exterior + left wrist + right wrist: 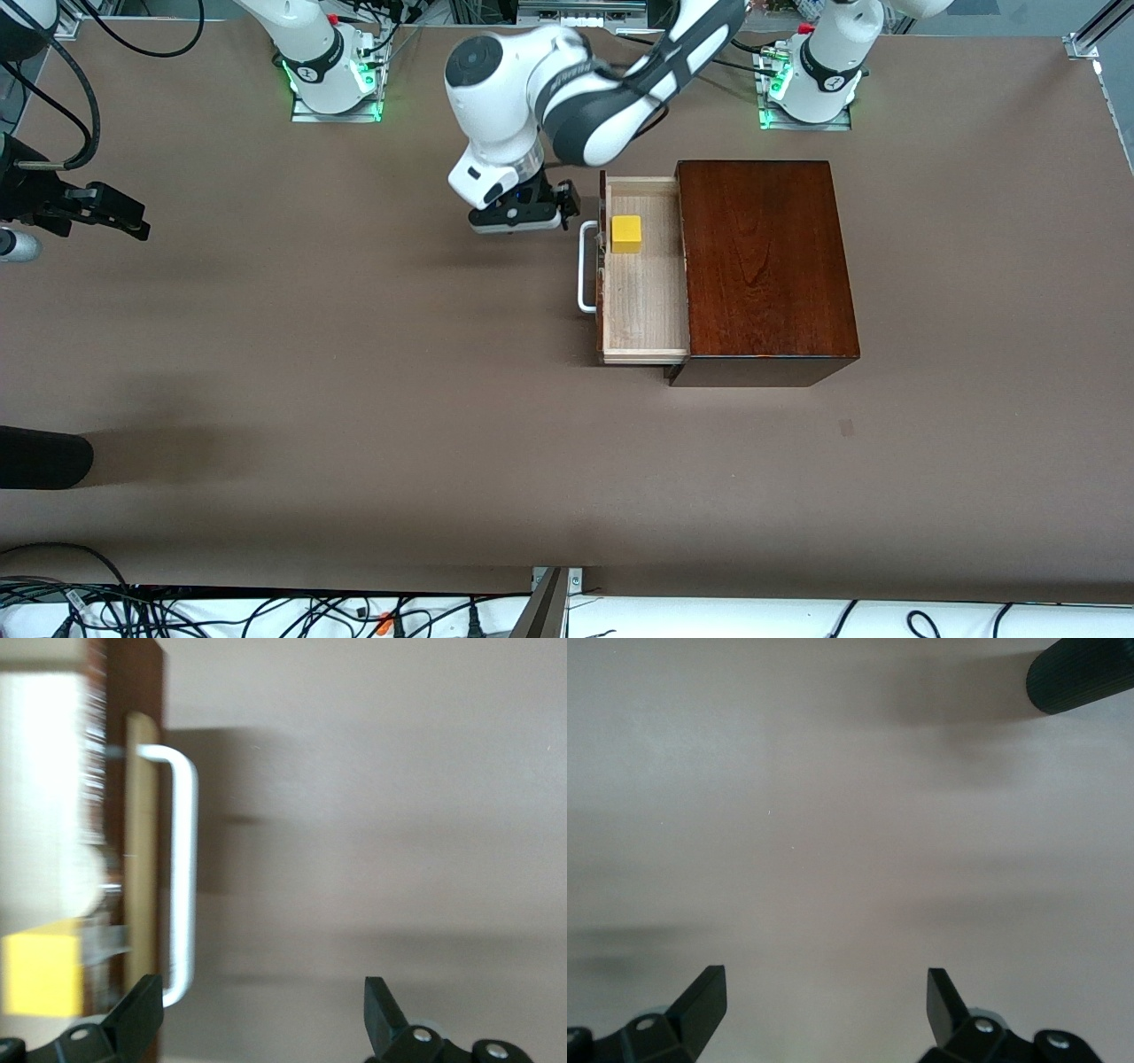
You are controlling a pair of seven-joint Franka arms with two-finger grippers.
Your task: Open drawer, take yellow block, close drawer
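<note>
Drawer half hidden inside box

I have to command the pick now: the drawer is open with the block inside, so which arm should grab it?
Left, probably. Its tool hangs open over the table beside the handle, close to the block in the drawer. The right tool, also open, waits at the right arm's end.

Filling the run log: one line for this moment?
drawer: open | yellow block: in drawer | left end effector: open, by handle | right end effector: open, waiting
</note>
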